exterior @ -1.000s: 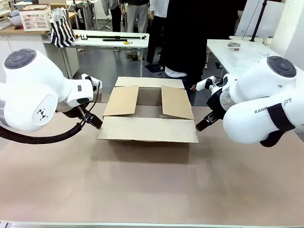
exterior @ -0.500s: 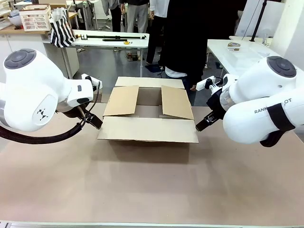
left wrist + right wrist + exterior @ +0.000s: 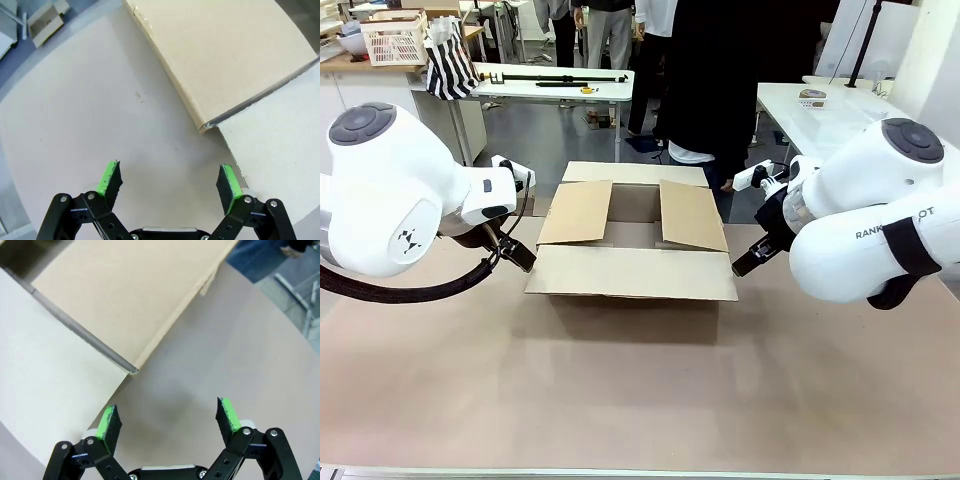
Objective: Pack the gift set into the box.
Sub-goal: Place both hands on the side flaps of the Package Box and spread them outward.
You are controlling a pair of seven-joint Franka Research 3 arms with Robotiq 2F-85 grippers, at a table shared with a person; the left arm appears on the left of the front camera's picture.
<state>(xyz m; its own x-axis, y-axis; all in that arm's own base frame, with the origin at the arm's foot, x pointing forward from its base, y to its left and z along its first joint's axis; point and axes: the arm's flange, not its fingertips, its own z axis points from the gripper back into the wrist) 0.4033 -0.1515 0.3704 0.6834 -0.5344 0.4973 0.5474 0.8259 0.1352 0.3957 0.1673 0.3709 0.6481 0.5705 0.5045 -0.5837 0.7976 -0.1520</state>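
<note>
Shallow brown corrugated cardboard box (image 3: pixel 632 272) sits on tan worktop (image 3: pixel 620 400), top flaps open: near flap spread flat toward robot, two side flaps leaning over opening. Left end effector (image 3: pixel 170 179) just beside box's near left corner, green pads (image 3: pixel 111 177) wide apart, nothing held. Right end effector (image 3: pixel 167 417) just beside box's near right corner (same wide spread, empty). Person in dark clothing (image 3: pixel 705 90) stands behind box.

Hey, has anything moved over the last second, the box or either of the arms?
Nothing visibly changed. The box sits in the same spot. The left end effector is open by the box's left corner and the right end effector is open by its right corner, both as before.
</note>
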